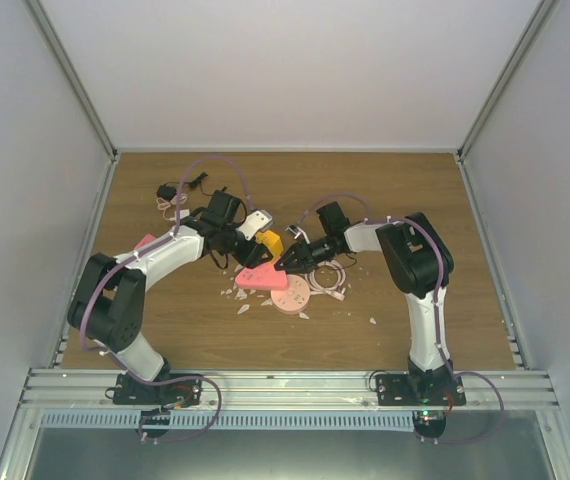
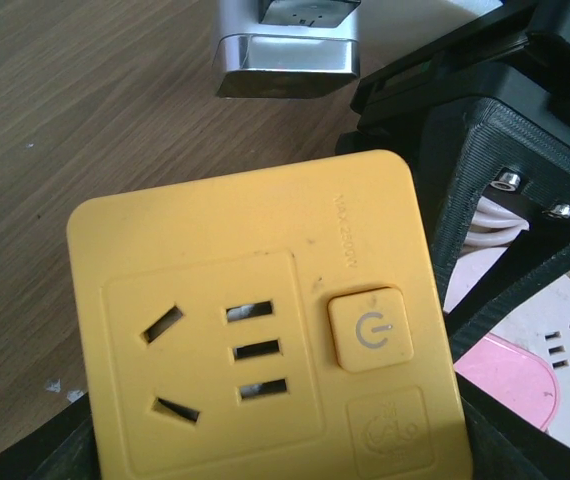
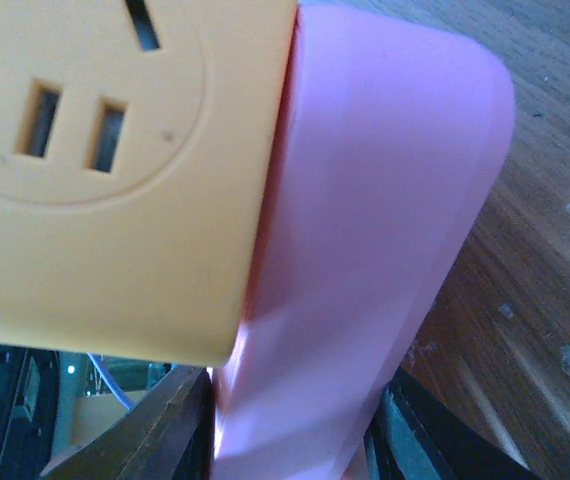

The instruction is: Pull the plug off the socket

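The yellow cube plug (image 1: 271,243) sits plugged against the flat pink triangular socket (image 1: 262,279) at the table's middle. In the left wrist view the plug's face (image 2: 255,340), with slots and a power button, fills the frame. My left gripper (image 1: 260,250) (image 2: 275,462) is shut on it, with black fingers showing at both lower corners. My right gripper (image 1: 283,266) (image 3: 290,440) comes in from the right. Its fingers (image 3: 155,425) bracket the socket's pink edge (image 3: 365,230), closed against both sides. The plug (image 3: 105,170) is still seated on the socket.
A round pink-and-white socket (image 1: 292,297) (image 2: 525,370) lies just in front, with a coiled white cable (image 1: 330,278) beside it. A white-silver gripper camera is behind the plug. A black charger with cord (image 1: 170,190) and a small pink block (image 1: 145,241) lie left. White chips (image 1: 243,300) litter the wood.
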